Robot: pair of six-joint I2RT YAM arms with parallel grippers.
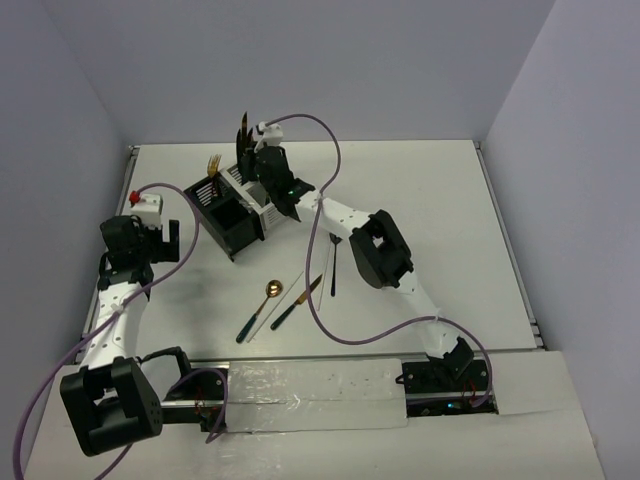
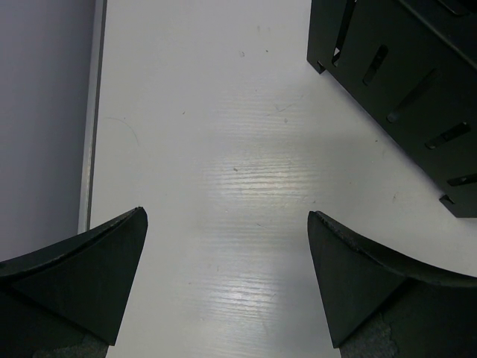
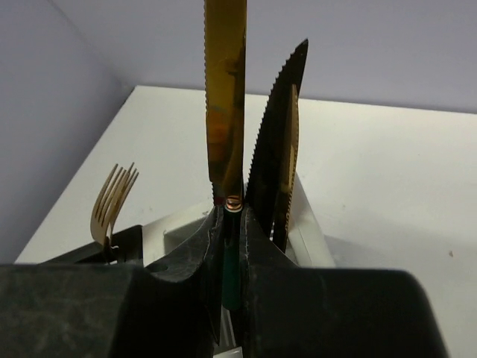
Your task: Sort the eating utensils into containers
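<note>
The right gripper [image 3: 232, 224] clamped a gold knife [image 3: 224, 89] upright by its green handle over the white caddy [image 1: 262, 212], where a straight, centred lowering looked wisest.

Robotics lab: white table [image 1: 430, 200], plain partition walls [image 1: 350, 60]

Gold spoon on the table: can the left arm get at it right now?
Probably yes. The left gripper is open and empty, the gold spoon lies flat in the open, and the right gripper is up at the caddies, shut on a gold knife.
</note>
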